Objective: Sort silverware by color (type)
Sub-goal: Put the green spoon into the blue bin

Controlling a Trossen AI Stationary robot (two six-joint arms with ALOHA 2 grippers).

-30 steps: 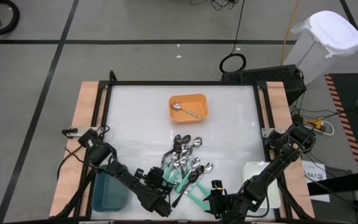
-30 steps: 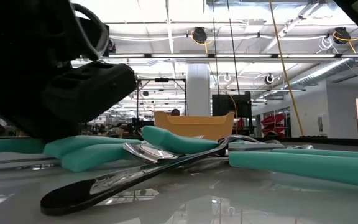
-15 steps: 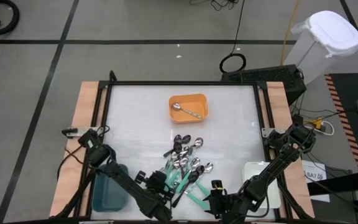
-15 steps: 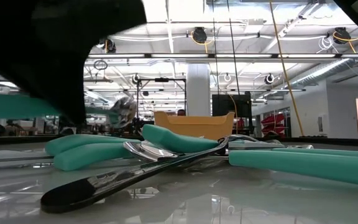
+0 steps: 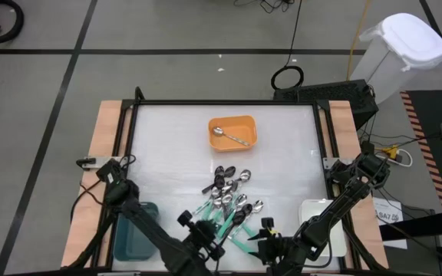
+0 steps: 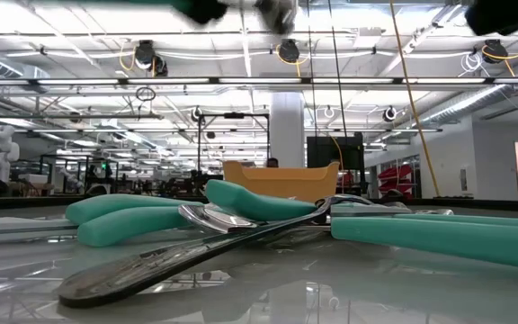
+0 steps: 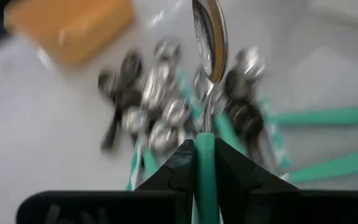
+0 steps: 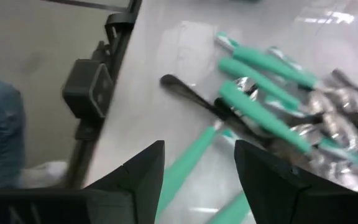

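- While the left end effector (image 7: 204,163) clamps one teal-handled, silver-bowled spoon (image 7: 207,81) above the heap, sorting has barely begun.
- One shiny metal spoon (image 5: 229,136) lies in the orange rectangular tray (image 5: 233,132); the heap ahead remains.
- Right end effector (image 8: 199,163) waits open near it.
- The left wrist view shows the grip.

Industrial lab hall: ceiling lights (image 6: 288,49), hanging cables (image 6: 409,99), taped floor (image 5: 75,61).
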